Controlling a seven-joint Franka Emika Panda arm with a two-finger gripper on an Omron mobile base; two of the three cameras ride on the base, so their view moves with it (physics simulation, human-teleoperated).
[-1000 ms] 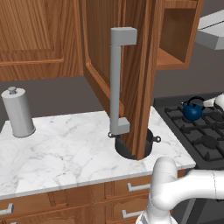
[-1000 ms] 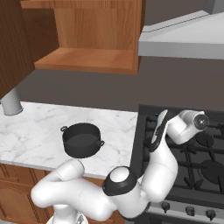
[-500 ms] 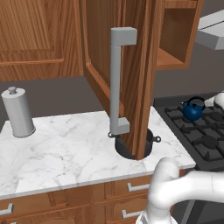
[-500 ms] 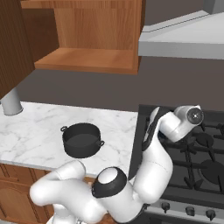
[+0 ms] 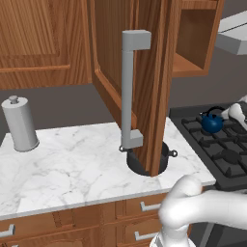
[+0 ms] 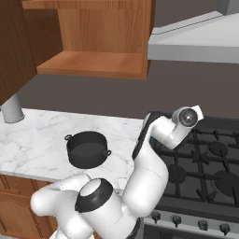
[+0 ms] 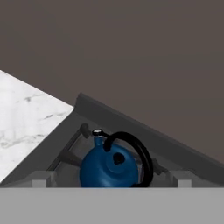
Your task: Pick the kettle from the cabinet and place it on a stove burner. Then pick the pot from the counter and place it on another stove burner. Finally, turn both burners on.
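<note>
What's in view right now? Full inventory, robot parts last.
kettle: 1, glossy blue with black handle, on a rear burner of the stove.
pot: 1, dark grey-black, on the counter near the stove, partly behind the open door in the left base view.
canister: 1, grey with a knob, at the counter's left end.
cabinet: 1, brown wood, open, shelf bare; door swung out, grey bar handle.
counter: 1, white marble, over brown drawers.
stove: 1, black, right of the counter.
hood: 1, grey, above the stove.
arm: 1, white, over the stove's left side; tool open, above the kettle.
</note>
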